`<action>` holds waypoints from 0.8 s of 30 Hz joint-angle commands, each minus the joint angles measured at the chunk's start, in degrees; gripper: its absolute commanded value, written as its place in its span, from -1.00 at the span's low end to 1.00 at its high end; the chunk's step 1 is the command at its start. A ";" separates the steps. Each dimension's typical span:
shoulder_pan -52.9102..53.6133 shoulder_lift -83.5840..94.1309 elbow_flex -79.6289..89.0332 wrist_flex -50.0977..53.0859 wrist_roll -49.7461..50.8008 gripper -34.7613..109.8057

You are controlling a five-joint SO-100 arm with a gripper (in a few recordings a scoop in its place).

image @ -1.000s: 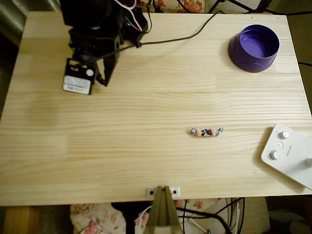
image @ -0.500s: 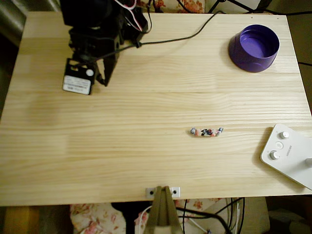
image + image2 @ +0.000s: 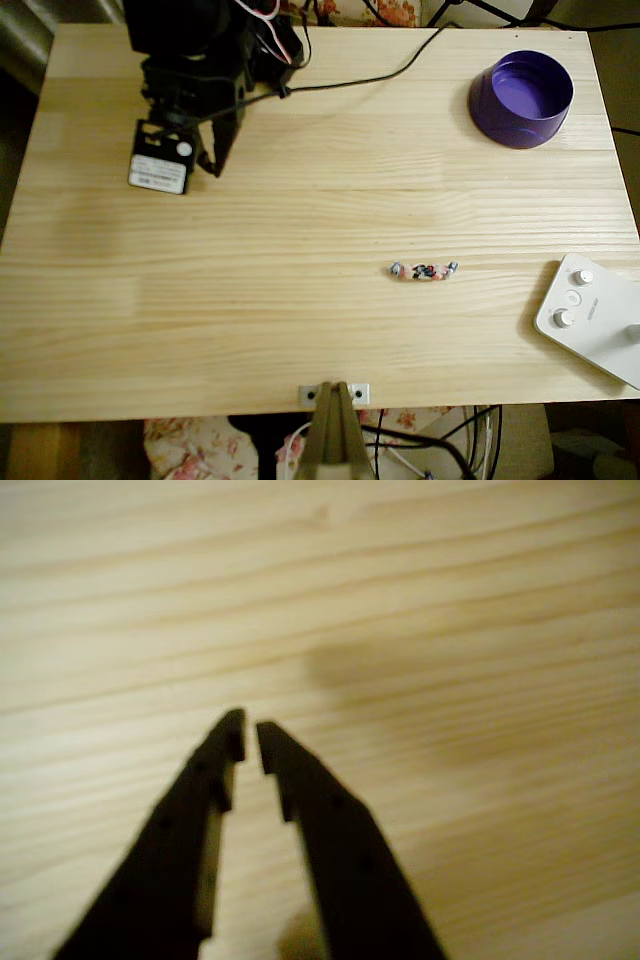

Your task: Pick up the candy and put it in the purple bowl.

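- gripper (image 3: 250,738) sat over bare wood near the table's (image 3: 300,330) back-left corner in the overhead view, arm folded up there. nothing between the fingers.
- wrist view showed the two black fingers (image 3: 300,810) nearly together, just a thin slit at the tips. i read that as closed on nothing, w/ only wood grain under them.
- candy (image 3: 424,270) lay flat on the table, a bit right of centre and nearer the front edge, long axis running left-right. well apart from the gripper, untouched.
- purple bowl (image 3: 521,98) stood upright at the back-right corner. inside looked empty as far as i could see.
- white device w/ knobs (image 3: 592,318) sat at the front-right corner, hanging off the right edge, near the candy but not touching it.
- black cable (image 3: 370,78) ran along the back edge from the arm toward the bowl side.
- progress as i judged it: nothing done yet. reach, grasp, carry and drop were all still left.
- i figured the fingers would need to open before coming down on the candy.
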 commanded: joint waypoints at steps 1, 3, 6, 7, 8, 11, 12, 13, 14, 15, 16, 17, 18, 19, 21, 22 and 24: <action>0.88 0.79 -1.05 -1.05 -0.62 -0.53; 0.88 0.79 -1.05 -1.05 -0.70 -0.53; 0.88 0.79 -1.05 -1.05 -0.70 -0.53; 0.88 0.79 -1.05 -1.05 -0.70 -0.53; 1.05 0.79 -1.05 -1.05 -0.70 -0.53; 1.23 0.79 -1.05 -1.05 -0.53 -0.53; 1.23 0.79 -1.05 -1.05 -0.44 -0.53; 1.23 0.79 -1.05 -1.05 -0.44 -0.53; 1.32 0.79 -1.05 -1.05 -0.35 -0.53; 1.49 0.79 -1.05 -1.05 -0.18 -0.53; 1.67 0.79 -0.97 -1.05 0.00 -0.53; 1.85 0.79 -0.97 -1.05 0.18 -0.53; 1.93 0.79 -0.97 -1.05 0.26 -0.53; 1.93 0.79 -0.97 -1.05 0.26 -0.53; 1.93 0.79 -0.97 -1.05 0.26 -0.53; 1.93 0.79 -0.97 -1.05 0.26 -0.53; 1.93 0.79 -0.97 -1.05 0.26 -0.53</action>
